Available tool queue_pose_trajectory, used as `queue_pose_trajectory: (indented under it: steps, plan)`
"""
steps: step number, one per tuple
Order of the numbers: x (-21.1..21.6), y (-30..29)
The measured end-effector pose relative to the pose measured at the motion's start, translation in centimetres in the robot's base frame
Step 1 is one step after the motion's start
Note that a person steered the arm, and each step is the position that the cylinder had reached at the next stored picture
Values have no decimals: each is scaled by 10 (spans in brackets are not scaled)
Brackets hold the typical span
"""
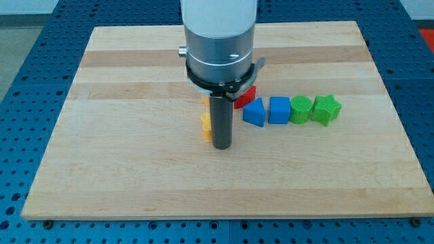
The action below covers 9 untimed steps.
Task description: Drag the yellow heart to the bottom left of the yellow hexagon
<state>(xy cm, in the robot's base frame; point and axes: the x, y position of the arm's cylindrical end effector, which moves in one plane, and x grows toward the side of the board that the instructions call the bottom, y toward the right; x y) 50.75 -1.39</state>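
Note:
My tip (222,145) rests on the wooden board (135,169) just below the view's middle. A yellow block (206,127) shows at the rod's left side, touching it or nearly so, and is mostly hidden by the rod; its shape cannot be made out. A second yellow block (204,100) peeks out higher up, behind the rod and under the arm's body, also mostly hidden. I cannot tell which one is the heart and which the hexagon.
A red block (245,97) sits to the right of the rod, partly under the arm. To its right runs a row: a blue rounded-wedge block (254,112), a blue cube (279,110), a green block (300,109) and a green star (325,110).

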Motion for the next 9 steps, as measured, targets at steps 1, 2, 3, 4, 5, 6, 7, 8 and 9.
queue_pose_trajectory:
  steps: [1, 2, 3, 4, 5, 6, 7, 8, 9]
  plan:
    - [1, -16]
    - [0, -19]
    - [-5, -19]
    - [-17, -20]
    - [-26, -20]
    - [-26, -20]
    - [-26, -31]
    - [-23, -54]
    - [-34, -82]
